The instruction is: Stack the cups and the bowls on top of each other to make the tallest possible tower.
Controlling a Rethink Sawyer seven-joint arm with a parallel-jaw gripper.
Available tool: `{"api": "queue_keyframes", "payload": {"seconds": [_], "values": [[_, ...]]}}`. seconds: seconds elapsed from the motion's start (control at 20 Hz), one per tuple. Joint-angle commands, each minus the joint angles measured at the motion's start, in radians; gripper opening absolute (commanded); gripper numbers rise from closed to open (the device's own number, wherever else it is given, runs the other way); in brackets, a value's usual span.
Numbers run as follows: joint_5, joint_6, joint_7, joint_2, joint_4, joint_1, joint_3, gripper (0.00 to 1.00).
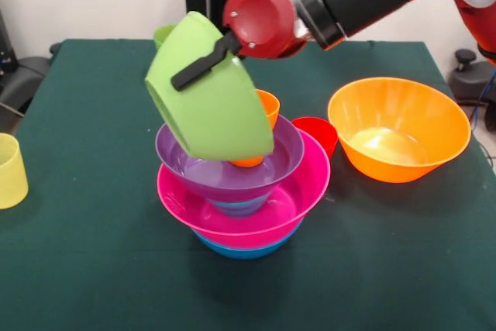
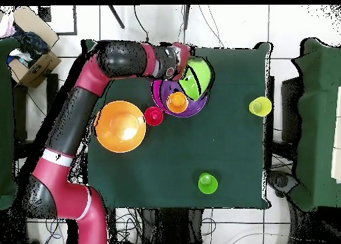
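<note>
My gripper (image 1: 194,67) is shut on the wall of the lime green bowl (image 1: 217,114). It holds the bowl tilted on its side just above the tower (image 1: 248,191). One black finger (image 1: 203,61) lies across the bowl's outer wall. The tower is a large blue bowl (image 1: 240,249) at the bottom, then the pink bowl (image 1: 298,191), then a smaller blue piece, then the purple bowl (image 1: 283,156). An orange cup (image 1: 267,106) stands upright inside the purple bowl. From overhead the gripper (image 2: 184,71) and lime bowl (image 2: 195,78) hang over the purple bowl (image 2: 190,107) and the orange cup (image 2: 176,101).
A red cup (image 1: 319,133) (image 2: 154,116) stands right behind the tower. The big orange bowl (image 1: 399,125) (image 2: 120,126) sits to the right. A pale yellow cup (image 1: 9,170) (image 2: 260,107) stands at the left edge. A green cup (image 1: 163,34) (image 2: 208,183) stands on the far side.
</note>
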Motion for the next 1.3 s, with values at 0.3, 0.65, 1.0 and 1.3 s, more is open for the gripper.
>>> {"api": "queue_keyframes", "payload": {"seconds": [0.3,0.65,1.0,1.3], "values": [[0.045,0.109,0.291,0.028,0.043,0.012,-0.044,0.0],[0.073,0.196,0.258,0.034,0.059,0.002,-0.065,0.0],[0.119,0.307,0.262,0.051,0.068,-0.017,-0.099,0.0],[0.146,0.361,0.271,0.075,0.083,-0.022,-0.113,0.0]]}}
